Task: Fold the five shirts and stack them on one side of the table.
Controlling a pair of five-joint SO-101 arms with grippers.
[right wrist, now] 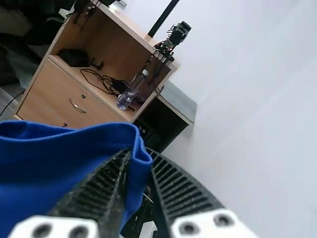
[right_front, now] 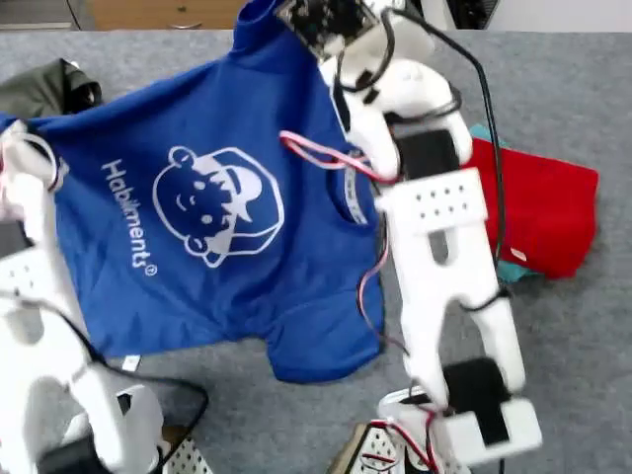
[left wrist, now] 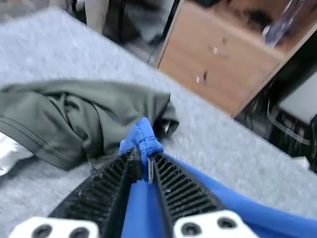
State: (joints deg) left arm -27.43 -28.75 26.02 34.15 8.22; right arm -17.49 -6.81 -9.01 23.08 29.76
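Note:
A blue shirt (right_front: 212,222) with a white cartoon print hangs stretched above the grey table, held up at two corners. My left gripper (left wrist: 143,163) is shut on one bunched blue corner (left wrist: 141,141) at the high view's left edge (right_front: 12,138). My right gripper (right wrist: 137,158) is shut on the blue shirt's far sleeve, raised high near the top centre (right_front: 286,25). A dark olive shirt (left wrist: 74,116) lies crumpled at the far left corner (right_front: 44,87). A folded red shirt (right_front: 538,212) rests on a teal one (right_front: 511,265) at the right.
The right arm's white body (right_front: 444,276) runs down the table's middle right, with cables (right_front: 326,158) draped over the blue shirt. A wooden cabinet (left wrist: 218,64) stands beyond the far table edge. Bare grey table (right_front: 583,355) shows at the right front.

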